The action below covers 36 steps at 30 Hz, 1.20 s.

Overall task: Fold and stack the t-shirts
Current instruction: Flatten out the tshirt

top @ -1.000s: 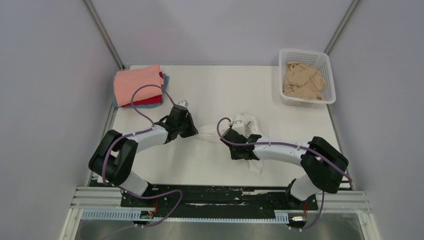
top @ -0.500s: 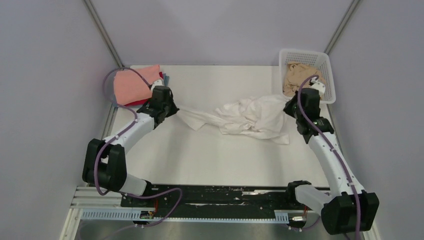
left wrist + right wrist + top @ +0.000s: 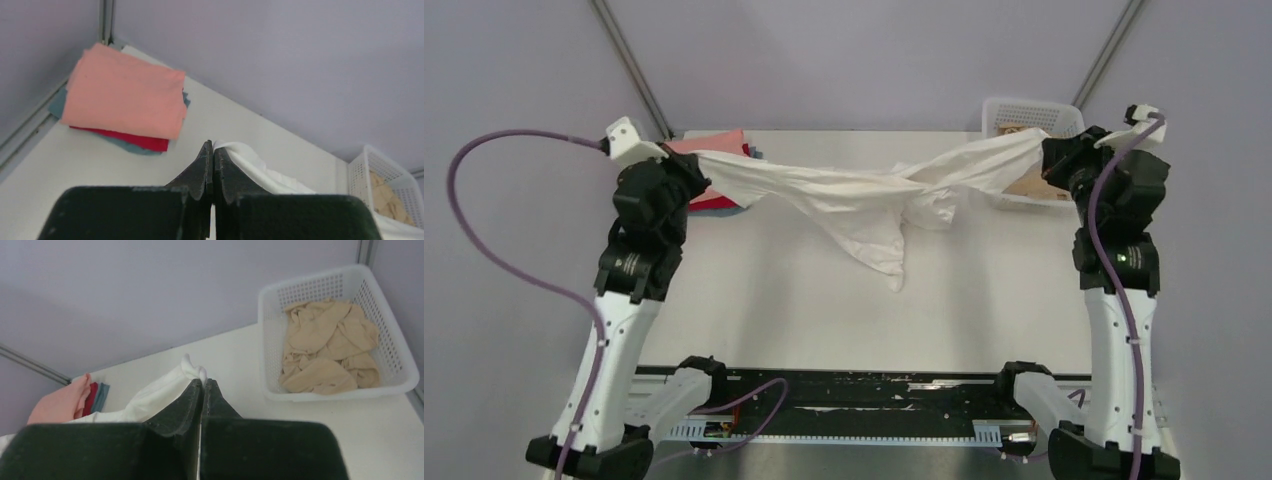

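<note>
The white t-shirt [image 3: 864,195] hangs stretched in the air between both grippers, its middle drooping toward the table. My left gripper [image 3: 686,160] is shut on its left end; the cloth shows beside the fingers in the left wrist view [image 3: 250,162]. My right gripper [image 3: 1052,152] is shut on its right end, which shows in the right wrist view [image 3: 165,390]. A folded stack with the salmon-pink shirt [image 3: 125,97] on top of the red [image 3: 145,141] and blue-grey ones lies at the back left. The beige-tan shirt [image 3: 325,350] lies crumpled in the basket.
The white lattice basket [image 3: 400,365] stands at the back right corner, partly behind the right gripper in the top view [image 3: 1024,112]. Both arms are raised high at the table's left and right sides. Walls enclose the table [image 3: 824,300] on three sides.
Both grippers have lifted and spread apart, raising the white shirt off the table and stretching it out between them.
</note>
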{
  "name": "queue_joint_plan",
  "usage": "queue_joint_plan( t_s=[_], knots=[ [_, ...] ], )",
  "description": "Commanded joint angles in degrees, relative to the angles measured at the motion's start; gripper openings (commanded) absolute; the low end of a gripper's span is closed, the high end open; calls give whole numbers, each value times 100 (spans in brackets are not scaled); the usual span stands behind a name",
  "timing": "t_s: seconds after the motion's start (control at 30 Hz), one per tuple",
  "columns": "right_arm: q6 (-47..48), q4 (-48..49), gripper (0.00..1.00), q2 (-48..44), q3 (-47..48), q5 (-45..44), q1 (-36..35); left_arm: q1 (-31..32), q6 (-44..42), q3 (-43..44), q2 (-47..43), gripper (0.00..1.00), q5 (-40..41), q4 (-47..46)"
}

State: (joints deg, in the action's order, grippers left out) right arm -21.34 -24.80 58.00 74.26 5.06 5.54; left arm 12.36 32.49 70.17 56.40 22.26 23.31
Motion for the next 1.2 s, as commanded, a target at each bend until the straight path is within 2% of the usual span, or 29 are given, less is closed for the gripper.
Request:
queue_joint_plan(
  t_s=[0.0, 0.13, 0.27, 0.43, 0.63, 0.77, 0.9, 1.07, 1.17],
  knots=[
    [321, -38, 0, -766, 762, 118, 69, -31, -439, 498, -892, 0, 584, 465],
    [420, -330, 0, -1059, 1384, 375, 69, -32, -646, 1020, -1767, 0, 272, 633],
    [552, -507, 0, -1238, 2061, 305, 69, -33, -787, 1688, -2145, 0, 289, 883],
    [722, -664, 0, -1101, 2844, 268, 65, -32, -954, 2325, -2230, 0, 413, 1150],
    [855, -692, 0, -487, 3228, 174, 61, -32, -1221, 2718, -1851, 0, 736, 1014],
    [843, -365, 0, 124, 2912, 274, 63, -31, -1317, 2467, -1206, 0, 1190, 702],
    [831, 558, 1, 687, 2002, 607, 62, -100, -1247, 1749, 67, 0, 1848, 386],
    [794, 1604, 1, 1982, 1306, 738, 68, -797, -570, 1276, 1650, 0, 1071, 196],
    [941, 2132, 3, 2973, 1234, 914, 40, -996, -231, 1172, 2821, 12, 636, 110]
  ],
)
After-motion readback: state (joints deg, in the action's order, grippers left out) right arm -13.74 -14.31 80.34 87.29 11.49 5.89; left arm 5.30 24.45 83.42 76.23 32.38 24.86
